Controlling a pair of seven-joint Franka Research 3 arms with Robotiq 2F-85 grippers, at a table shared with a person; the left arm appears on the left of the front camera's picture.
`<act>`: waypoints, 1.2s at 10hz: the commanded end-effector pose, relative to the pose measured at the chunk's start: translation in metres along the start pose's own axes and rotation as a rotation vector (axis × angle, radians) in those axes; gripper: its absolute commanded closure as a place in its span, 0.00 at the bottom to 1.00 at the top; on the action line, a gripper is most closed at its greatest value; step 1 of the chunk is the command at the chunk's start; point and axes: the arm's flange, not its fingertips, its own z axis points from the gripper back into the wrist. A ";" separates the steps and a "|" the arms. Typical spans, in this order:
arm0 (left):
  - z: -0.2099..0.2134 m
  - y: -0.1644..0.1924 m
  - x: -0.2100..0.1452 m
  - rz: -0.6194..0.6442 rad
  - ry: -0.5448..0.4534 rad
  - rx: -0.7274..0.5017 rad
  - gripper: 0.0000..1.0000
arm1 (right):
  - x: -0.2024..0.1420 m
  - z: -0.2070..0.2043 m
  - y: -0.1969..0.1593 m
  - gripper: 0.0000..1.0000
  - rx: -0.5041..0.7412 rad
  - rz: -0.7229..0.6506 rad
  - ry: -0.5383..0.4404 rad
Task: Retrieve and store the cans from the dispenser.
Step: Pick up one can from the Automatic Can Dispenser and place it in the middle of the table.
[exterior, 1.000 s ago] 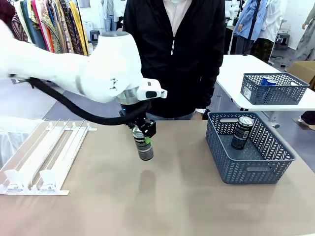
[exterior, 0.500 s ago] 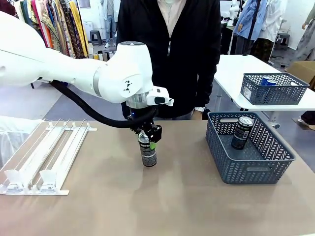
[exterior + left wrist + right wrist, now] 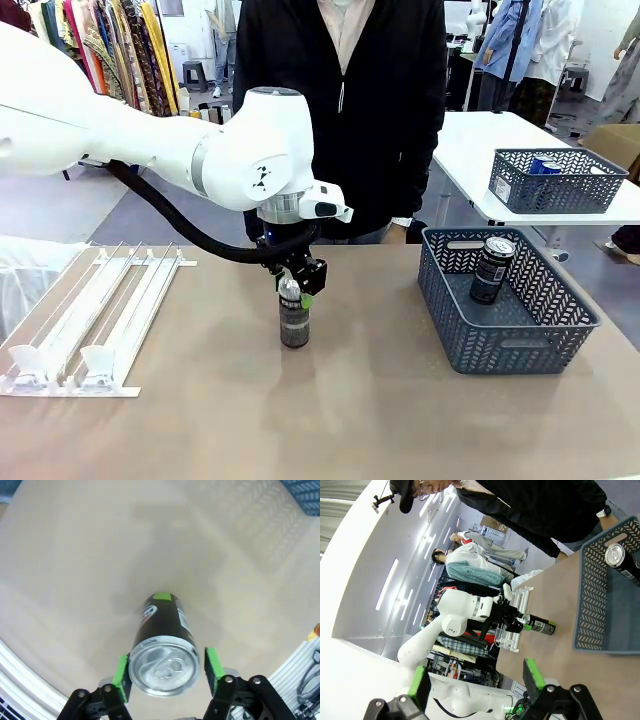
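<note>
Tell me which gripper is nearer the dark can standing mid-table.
Left. The left gripper sits over the can, pads either side of its top; the right gripper is well away from it.

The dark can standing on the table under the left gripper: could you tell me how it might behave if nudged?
The dark can is slim and tall, so a high nudge would likely tip it. Toppled, its round body would probably roll. Its unopened top suggests it is fairly heavy.

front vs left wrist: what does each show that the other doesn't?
Front alone: the whole flat white plastic dispenser rack, its lanes bare, and the second dark can in the dark grey lattice basket.

Left wrist alone: the silver pull-tab lid of the dark slim can, and a gap between it and one green pad.

Both: that can upright on the tan table, the left gripper around its top.
</note>
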 end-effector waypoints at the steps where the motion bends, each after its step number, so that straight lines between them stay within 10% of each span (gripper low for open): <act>1: 0.005 -0.002 0.004 0.016 -0.001 0.047 0.00 | 0.002 -0.002 0.002 0.00 0.025 0.019 -0.015; 7: 0.076 0.010 -0.050 0.118 -0.068 0.005 0.00 | 0.002 -0.002 0.002 0.00 0.025 0.019 -0.015; 9: 0.122 0.031 -0.125 0.169 -0.101 -0.151 0.00 | 0.002 -0.002 0.002 0.00 0.025 0.019 -0.015; 12: 0.166 0.118 -0.279 0.477 -0.457 -0.446 0.00 | 0.002 -0.002 0.002 0.00 0.025 0.019 -0.015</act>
